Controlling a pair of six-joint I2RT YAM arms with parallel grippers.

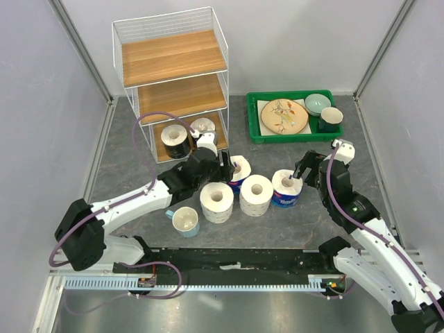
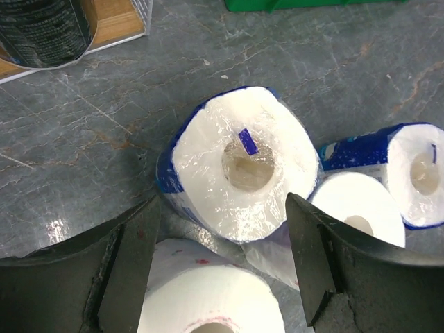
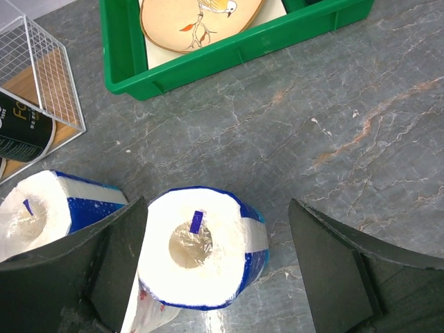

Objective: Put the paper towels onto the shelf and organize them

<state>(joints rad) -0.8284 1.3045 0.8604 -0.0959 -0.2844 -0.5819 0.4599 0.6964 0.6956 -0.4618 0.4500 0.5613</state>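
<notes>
The shelf (image 1: 173, 59) stands at the back left, with two dark-wrapped paper towels (image 1: 175, 142) (image 1: 203, 127) on its bottom board. On the floor, a blue-wrapped roll (image 1: 240, 171) stands upright, and my left gripper (image 1: 225, 166) is open just above it, a jaw on each side in the left wrist view (image 2: 239, 163). Two large speckled rolls (image 1: 216, 201) (image 1: 256, 194) stand in front. My right gripper (image 1: 304, 173) is open above the second blue-wrapped roll (image 1: 286, 189), which sits by the left jaw in the right wrist view (image 3: 201, 257).
A green tray (image 1: 255, 125) with a plate, bowl and cup stands at the back right. A pale cup with a blue handle (image 1: 185, 222) stands near the left large roll. The shelf's wire corner (image 3: 41, 76) is close on the left.
</notes>
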